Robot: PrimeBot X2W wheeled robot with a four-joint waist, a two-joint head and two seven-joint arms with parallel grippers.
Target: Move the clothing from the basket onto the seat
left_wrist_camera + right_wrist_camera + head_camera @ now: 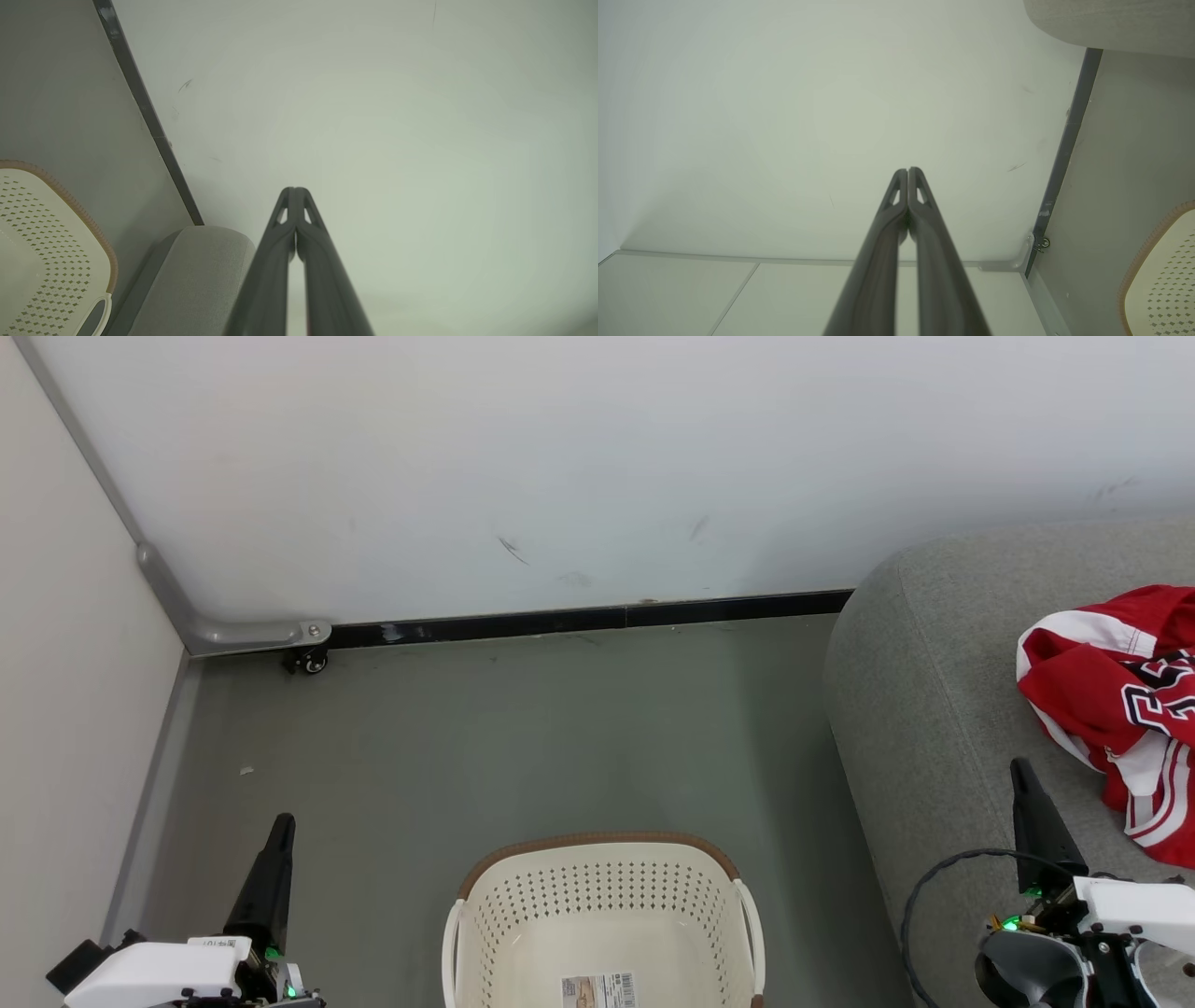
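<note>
**Red jersey (pixel 1116 695) laid on the sofa (pixel 924 709); both grippers shut on nothing.**
The left gripper (pixel 283 821) and right gripper (pixel 1019 767) are held with jaws pressed together, empty. The laundry basket (pixel 597 841) is seen bare inside, near and centre, but its nearest part is cut off, so that part should be checked before the task is judged done. A grey-green floor (pixel 523 728) is bounded far off by a white wall (pixel 597 457) and black skirting (pixel 597 616), with a small caster (pixel 313 663) at the far left.
</note>
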